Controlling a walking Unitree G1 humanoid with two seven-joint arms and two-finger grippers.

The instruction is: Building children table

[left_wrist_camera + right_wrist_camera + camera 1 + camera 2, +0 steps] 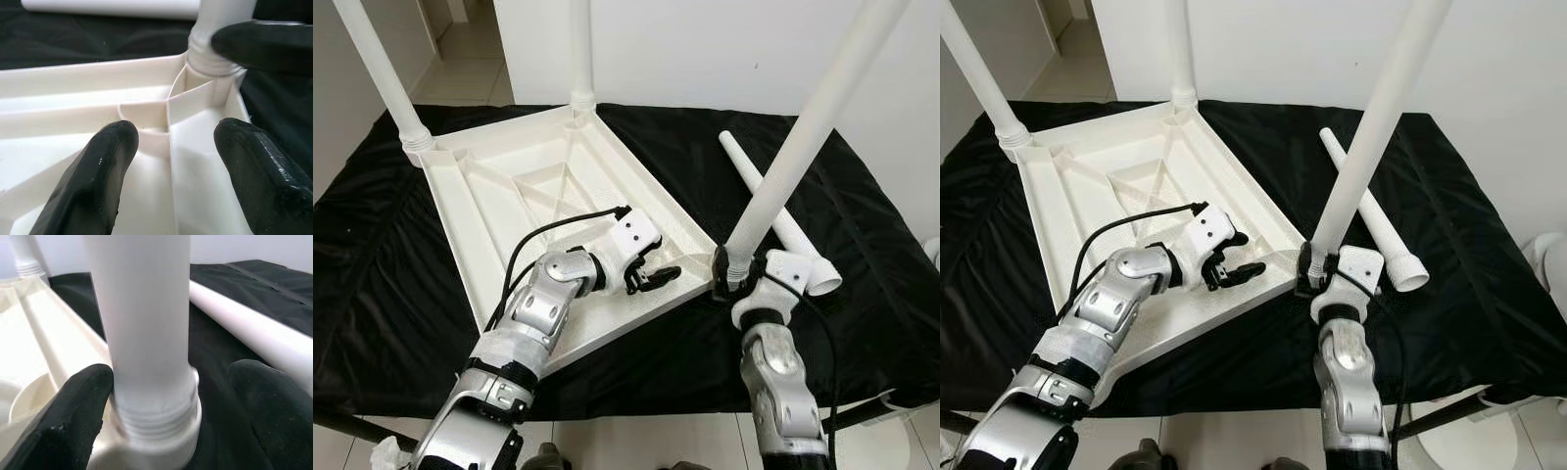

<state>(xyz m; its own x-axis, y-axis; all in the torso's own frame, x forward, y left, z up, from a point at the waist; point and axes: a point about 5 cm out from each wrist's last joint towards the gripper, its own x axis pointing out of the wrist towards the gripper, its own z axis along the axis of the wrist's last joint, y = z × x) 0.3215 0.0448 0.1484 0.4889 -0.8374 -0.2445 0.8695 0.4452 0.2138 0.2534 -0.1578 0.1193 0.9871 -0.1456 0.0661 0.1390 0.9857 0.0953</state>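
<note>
Lying upside down on a black cloth, the white plastic tabletop shows its ribbed underside, one corner pointing toward the robot. Three white legs stand in corner sockets: a far-left leg, a far-middle leg, and a near-right leg that leans away to the right from its socket at the near corner. A fourth leg, loose, lies flat on the cloth just beyond the near-right leg, its flared end toward the robot. Right gripper: placed at the threaded base of the near-right leg, fingers spread to either side of the leg; one finger touches the leg, the other stands apart from it. Left gripper: resting over the tabletop's underside near the same corner, fingers parted and holding nothing, pointed at the socket ribs. Surroundings: a white wall behind the cloth, pale tiled floor at far left, and a white object on the floor at near right.
</note>
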